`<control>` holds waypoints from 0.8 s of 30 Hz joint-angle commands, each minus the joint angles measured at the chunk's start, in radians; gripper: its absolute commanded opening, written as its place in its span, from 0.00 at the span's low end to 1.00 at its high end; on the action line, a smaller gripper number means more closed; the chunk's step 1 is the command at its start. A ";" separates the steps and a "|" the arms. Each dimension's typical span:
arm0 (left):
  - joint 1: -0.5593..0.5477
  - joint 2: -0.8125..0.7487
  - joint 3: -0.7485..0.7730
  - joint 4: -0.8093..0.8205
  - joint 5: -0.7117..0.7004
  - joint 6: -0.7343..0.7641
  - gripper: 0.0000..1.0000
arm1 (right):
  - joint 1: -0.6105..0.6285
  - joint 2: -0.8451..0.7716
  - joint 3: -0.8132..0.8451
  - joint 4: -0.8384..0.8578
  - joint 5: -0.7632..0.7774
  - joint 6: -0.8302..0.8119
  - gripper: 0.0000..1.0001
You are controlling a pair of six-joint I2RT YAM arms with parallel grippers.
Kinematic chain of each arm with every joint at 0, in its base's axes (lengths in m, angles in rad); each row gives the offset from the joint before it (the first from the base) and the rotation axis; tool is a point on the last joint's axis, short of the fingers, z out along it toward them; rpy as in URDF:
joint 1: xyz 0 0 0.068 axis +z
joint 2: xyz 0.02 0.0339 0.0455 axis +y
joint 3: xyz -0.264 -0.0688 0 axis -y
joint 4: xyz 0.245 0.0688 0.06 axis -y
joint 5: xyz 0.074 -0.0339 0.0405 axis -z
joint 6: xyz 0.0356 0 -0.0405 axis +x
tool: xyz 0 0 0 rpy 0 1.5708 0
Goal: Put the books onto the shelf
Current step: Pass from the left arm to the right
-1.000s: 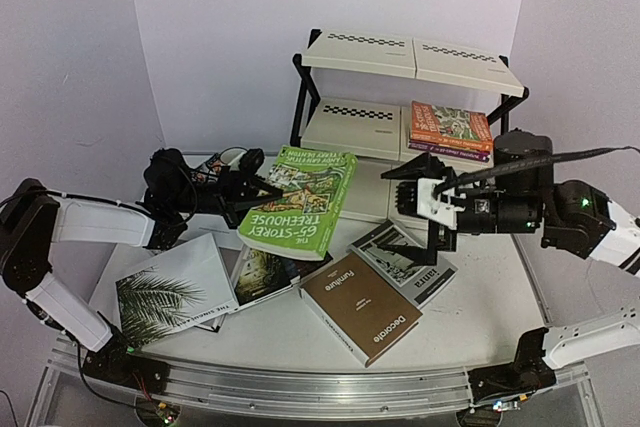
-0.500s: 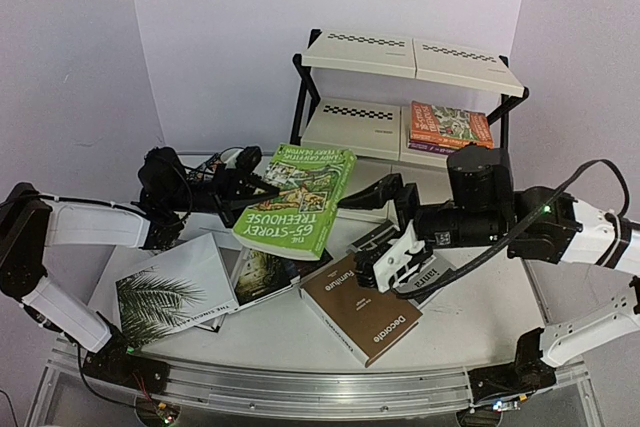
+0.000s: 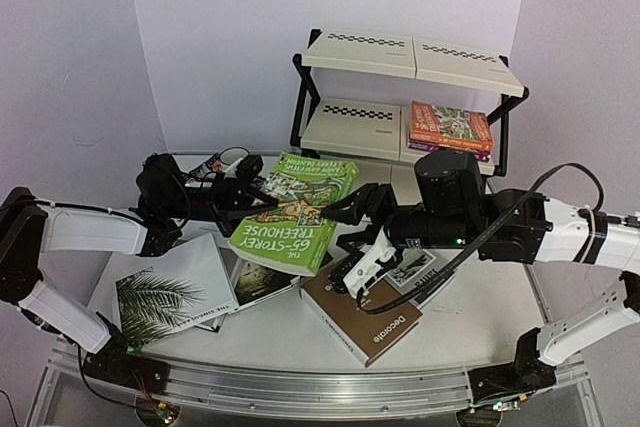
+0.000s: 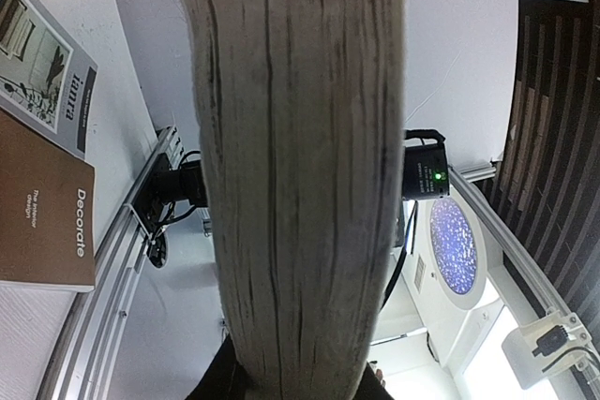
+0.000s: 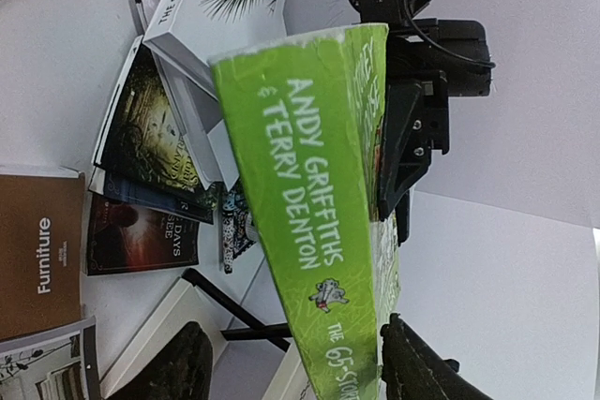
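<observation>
The green "65-Storey Treehouse" book [image 3: 295, 212] hangs tilted above the table, with my left gripper [image 3: 250, 190] shut on its left edge. In the left wrist view its page edges [image 4: 300, 166] fill the middle, and the gripper [image 4: 300, 383] clamps them at the bottom. My right gripper [image 3: 350, 209] is at the book's right edge. In the right wrist view the green spine [image 5: 309, 194] runs between the fingers [image 5: 183, 367], with a gap on the left side, so the gripper [image 5: 292, 334] is open around it. The shelf [image 3: 370, 52] stands behind, with an orange book [image 3: 450, 125] stacked on its middle tier.
On the table lie the brown "Decorate" book [image 3: 365, 317], the grey "ianra" book [image 3: 425, 272] partly under my right arm, a palm-leaf book [image 3: 170, 292] and dark novels [image 3: 262, 275]. A metal rail [image 3: 300, 387] runs along the near edge.
My right arm swung down and left from beside the shelf to the green book's right edge, and its jaws narrowed. The left gripper kept hold, and the book dropped a little.
</observation>
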 commanded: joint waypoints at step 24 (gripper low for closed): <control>-0.011 -0.093 -0.012 0.087 -0.009 0.069 0.92 | 0.069 -0.014 0.014 0.094 0.161 0.007 0.00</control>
